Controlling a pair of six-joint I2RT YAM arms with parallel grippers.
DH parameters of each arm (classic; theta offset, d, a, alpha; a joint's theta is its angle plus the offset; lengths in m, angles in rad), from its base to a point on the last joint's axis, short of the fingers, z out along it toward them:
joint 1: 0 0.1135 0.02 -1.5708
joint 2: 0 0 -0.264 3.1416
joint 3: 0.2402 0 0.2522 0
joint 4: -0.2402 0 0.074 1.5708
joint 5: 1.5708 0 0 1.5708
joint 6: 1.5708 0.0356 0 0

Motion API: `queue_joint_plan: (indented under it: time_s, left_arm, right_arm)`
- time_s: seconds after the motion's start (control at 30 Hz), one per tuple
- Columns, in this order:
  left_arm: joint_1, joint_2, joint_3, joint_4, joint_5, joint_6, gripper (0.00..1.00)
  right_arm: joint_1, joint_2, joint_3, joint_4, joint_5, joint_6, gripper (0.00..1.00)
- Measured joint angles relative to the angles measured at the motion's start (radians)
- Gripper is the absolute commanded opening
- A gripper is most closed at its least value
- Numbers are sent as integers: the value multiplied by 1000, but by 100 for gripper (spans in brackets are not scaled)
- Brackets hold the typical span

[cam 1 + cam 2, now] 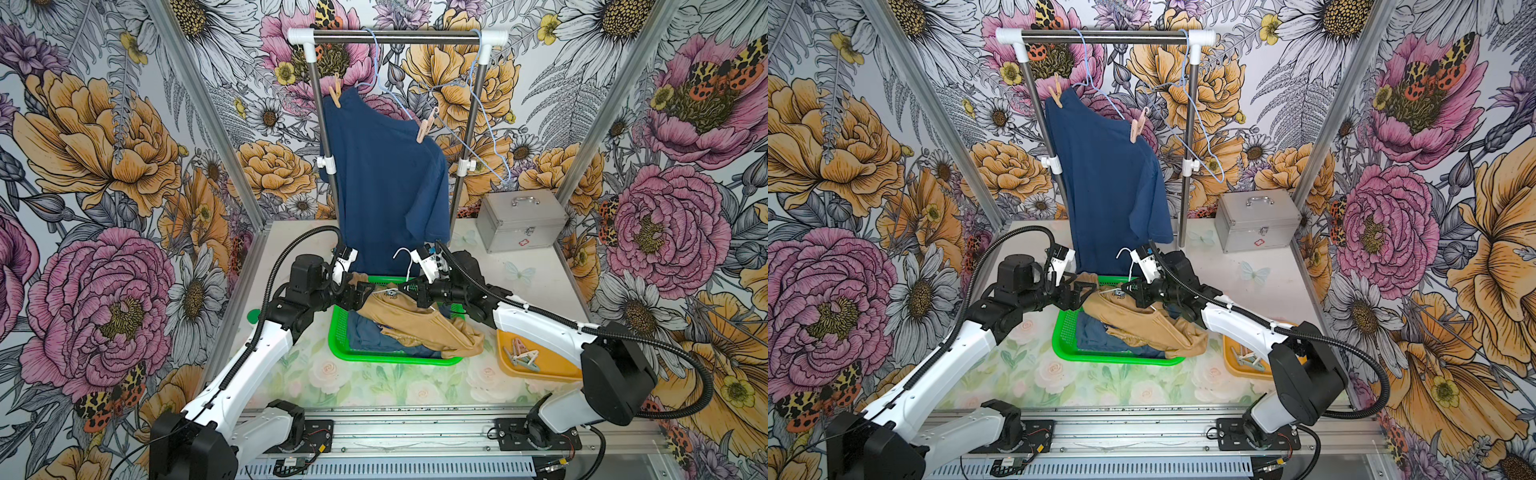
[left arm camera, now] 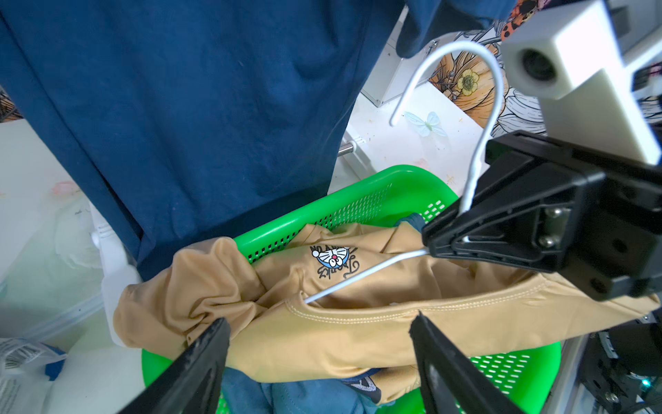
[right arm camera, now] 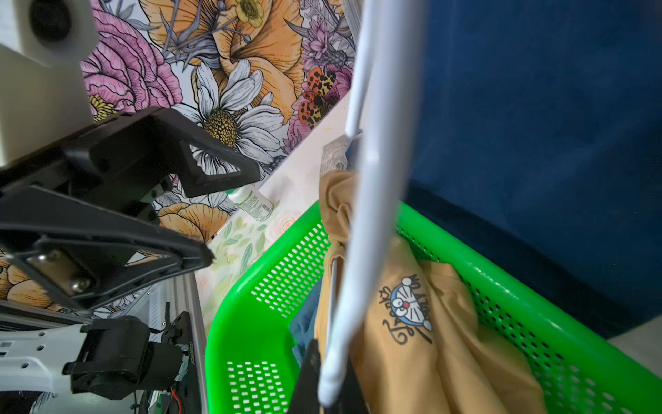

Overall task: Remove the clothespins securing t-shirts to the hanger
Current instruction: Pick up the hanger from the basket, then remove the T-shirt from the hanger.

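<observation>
Illegible script (image 1: 390, 293) is printed on the tan t-shirt (image 1: 419, 328); at the script's three o'clock the hanger (image 2: 473, 168) is pinched by the right claw (image 1: 404, 287), left claw (image 2: 320, 319) spread.

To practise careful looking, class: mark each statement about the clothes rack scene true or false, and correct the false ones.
1. The right tool is shut on the white hanger. True.
2. The left tool is shut on a clothespin. False: it is open, close to the tan t-shirt.
3. Two peach clothespins grip the navy t-shirt hanging on the rack. True.
4. The tan t-shirt hangs on the rack. False: it lies across the green basket.
5. The yellow tray is empty. False: it holds loose clothespins.
</observation>
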Motion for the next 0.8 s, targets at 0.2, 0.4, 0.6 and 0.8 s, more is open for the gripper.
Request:
queue_joint_plan:
  time_s: [0.2, 0.4, 0.6, 0.8]
  left_arm:
    - [51, -7, 103, -18, 105, 23, 84]
    - [170, -16, 201, -18, 243, 21, 84]
    - [270, -26, 220, -18, 356, 38, 85]
    - [294, -21, 197, -18, 464, 122, 84]
  right_arm:
    - [-7, -115, 117, -84, -21, -120, 0]
    - [-65, -156, 267, -84, -121, -177, 0]
    - [-114, -164, 297, -93, -236, -205, 0]
    - [-155, -198, 290, -109, -327, -225, 0]
